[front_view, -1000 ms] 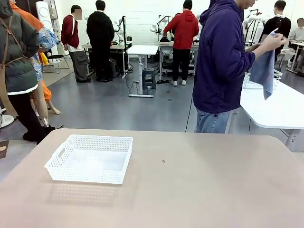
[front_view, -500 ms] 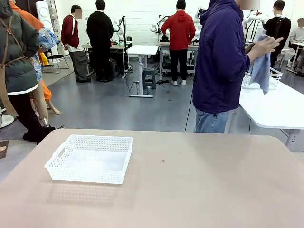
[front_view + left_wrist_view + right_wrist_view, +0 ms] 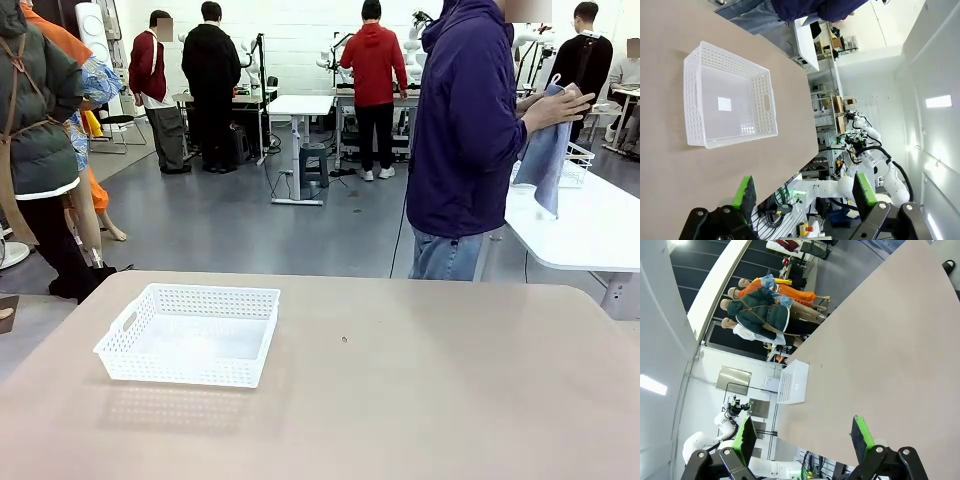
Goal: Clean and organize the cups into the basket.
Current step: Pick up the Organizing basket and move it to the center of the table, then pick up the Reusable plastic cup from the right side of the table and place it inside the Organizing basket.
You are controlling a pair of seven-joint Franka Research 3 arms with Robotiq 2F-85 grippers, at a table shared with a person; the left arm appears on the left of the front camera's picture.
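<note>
The white perforated basket (image 3: 190,333) stands empty on the left part of the tan table (image 3: 420,400). The cups are out of view. A person in a dark blue hoodie (image 3: 465,130) stands past the table's far edge, turned to the right, both hands on a grey-blue cloth (image 3: 543,155). In the left wrist view my left gripper (image 3: 804,191) is open above the table, with the basket (image 3: 727,97) ahead of its green pads. My right gripper (image 3: 803,436) is open over bare tabletop, and the basket (image 3: 793,382) shows small and far off.
A white side table (image 3: 585,225) at the right rear carries a white wire basket (image 3: 572,165). Other people stand at benches far behind.
The person's hands have shifted the cloth slightly lower and to the left. Basket and grippers have not moved.
</note>
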